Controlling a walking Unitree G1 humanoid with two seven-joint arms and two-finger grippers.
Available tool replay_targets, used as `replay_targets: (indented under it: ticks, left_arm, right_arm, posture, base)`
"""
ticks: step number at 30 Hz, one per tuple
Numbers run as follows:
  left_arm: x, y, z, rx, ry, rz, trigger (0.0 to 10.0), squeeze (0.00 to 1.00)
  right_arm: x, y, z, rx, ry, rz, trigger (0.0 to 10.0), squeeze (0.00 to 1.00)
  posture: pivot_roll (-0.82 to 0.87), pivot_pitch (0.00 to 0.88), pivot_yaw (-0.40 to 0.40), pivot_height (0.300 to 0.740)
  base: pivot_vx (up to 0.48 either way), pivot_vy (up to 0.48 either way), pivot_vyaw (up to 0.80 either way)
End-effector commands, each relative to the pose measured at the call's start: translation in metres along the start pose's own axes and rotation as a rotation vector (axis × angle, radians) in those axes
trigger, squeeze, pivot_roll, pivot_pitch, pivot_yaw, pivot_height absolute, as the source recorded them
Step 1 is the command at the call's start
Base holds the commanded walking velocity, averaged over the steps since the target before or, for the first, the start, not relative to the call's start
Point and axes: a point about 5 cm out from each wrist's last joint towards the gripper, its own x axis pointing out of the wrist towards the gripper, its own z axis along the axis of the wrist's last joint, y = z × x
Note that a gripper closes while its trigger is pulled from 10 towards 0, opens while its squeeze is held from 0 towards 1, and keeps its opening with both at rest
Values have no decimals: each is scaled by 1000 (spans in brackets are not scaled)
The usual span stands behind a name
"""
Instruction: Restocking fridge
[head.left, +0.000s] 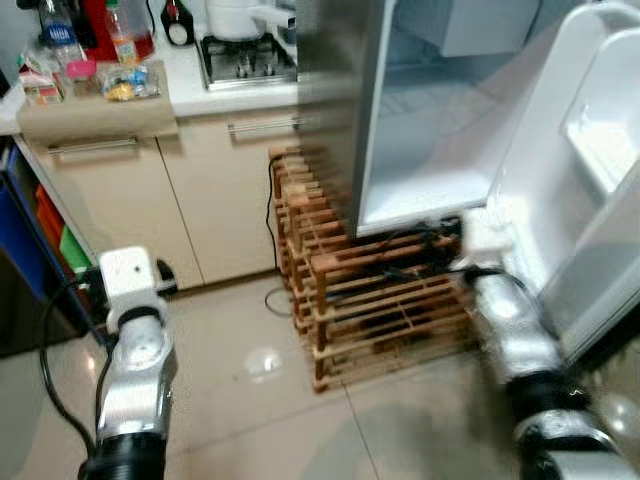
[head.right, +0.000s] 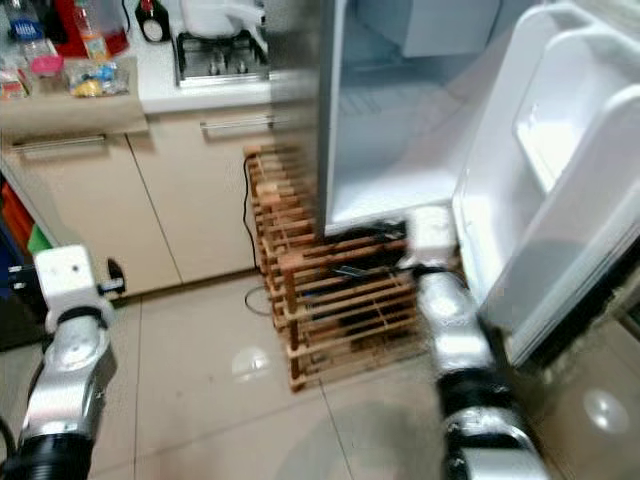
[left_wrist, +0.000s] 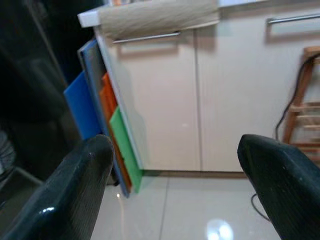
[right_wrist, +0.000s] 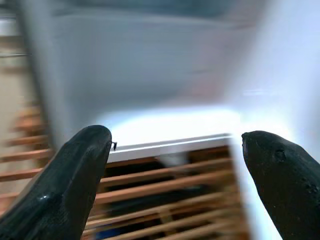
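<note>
While both grippers, left gripper (left_wrist: 172, 165) and right gripper (right_wrist: 175, 165), gape empty, the fridge door (head.left: 580, 190) (stiff, light) is best taken by its edge.

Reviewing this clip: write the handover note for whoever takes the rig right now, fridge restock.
Left gripper: open, empty, low over the floor, facing the cabinet.
Right gripper: open, empty, aimed at the fridge's bottom edge above the wooden rack.
Fridge door stands open; visible shelves look bare.
Bottles and packets sit on the counter, left.
Done: door open. Left: fetch items and load them.
</note>
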Motion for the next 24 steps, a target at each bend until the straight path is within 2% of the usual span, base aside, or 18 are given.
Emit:
replay_targets:
  ticks: [1,5,6,7,8,11,12,15,18,19,22,23,24]
  left_arm:
    - [3,6,0,1,1,32,10000,0]
    - [6,7,2,-3,-4,41,10000,0]
    - [6,6,3,-4,-7,39,10000,0]
    - [6,6,3,-4,-7,39,10000,0]
    - [7,6,3,-5,-9,39,10000,0]
    - [7,5,4,-4,-11,36,10000,0]
    - [8,4,4,-5,-11,34,10000,0]
    - [8,4,3,-4,-9,33,10000,0]
    - [9,5,2,-2,-7,34,10000,0]
    - [9,5,1,-1,-6,35,10000,0]
    - [10,5,1,-4,-1,31,10000,0]
    - [10,5,1,-4,-1,31,10000,0]
    - [10,0,1,-5,-5,4,10000,0]
  right_arm:
    - [2,9,2,9,-15,22,10000,0]
    - [4,-16,5,4,-14,-52,10000,0]
    - [4,-27,6,-13,-9,-85,10000,0]
    - [4,-27,6,-13,-9,-85,10000,0]
    - [3,-36,6,-38,-4,-109,10000,0]
    - [2,-49,7,-74,3,-156,10000,0]
    - [1,-62,7,-97,14,-214,10000,0]
    - [0,-73,9,-100,13,-261,10000,0]
    - [1,-73,14,-89,-18,-258,10000,0]
    - [2,-67,19,-53,-55,-232,10000,0]
    - [5,-51,24,-23,-101,-170,10000,0]
    - [5,-51,24,-23,-101,-170,10000,0]
    - [5,-32,23,19,-116,-88,10000,0]
  posture:
    - [-39,0,20,740]
    - [-44,0,22,740]
    - [-49,0,24,740]
    - [-49,0,24,740]
    - [-53,0,25,740]
    - [-54,0,27,740]
    - [-55,0,27,740]
    - [-56,0,31,740]
    - [-56,0,33,740]
    - [-55,0,33,740]
    - [-55,0,31,740]
    - [-55,0,31,740]
    - [-55,0,31,740]
  base:
    - [0,0,0]
    - [0,0,0]
    - [0,0,0]
    - [0,0,0]
    - [0,0,0]
    - [0,0,0]
    - [0,0,0]
    - [0,0,0]
    - [0,0,0]
    - [0,0,0]
    - [0,0,0]
    - [0,0,0]
    - [0,0,0]
